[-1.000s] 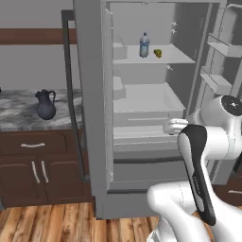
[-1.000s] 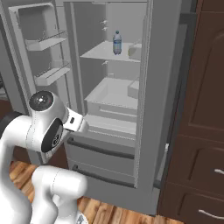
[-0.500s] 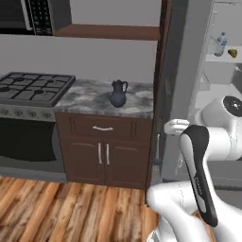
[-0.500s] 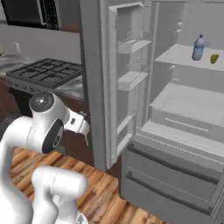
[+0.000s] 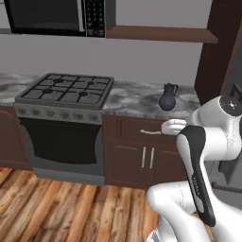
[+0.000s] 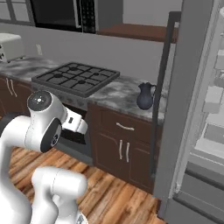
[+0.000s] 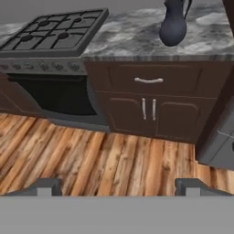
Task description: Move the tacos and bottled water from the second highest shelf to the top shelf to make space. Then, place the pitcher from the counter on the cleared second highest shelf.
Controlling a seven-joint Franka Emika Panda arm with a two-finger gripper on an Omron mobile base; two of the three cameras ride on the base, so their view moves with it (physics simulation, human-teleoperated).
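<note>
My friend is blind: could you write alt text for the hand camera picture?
A dark pitcher stands on a marbled counter above brown cabinets, beside a gas stove. The open gripper hangs over wooden floor.

pitcher [image 7: 174, 23] top cut off by the hand view's upper edge

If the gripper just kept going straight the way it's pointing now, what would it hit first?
Probably the wood floor in front of the cabinet doors: the open gripper points down at it, well short of the pitcher. Depth is unclear.
</note>
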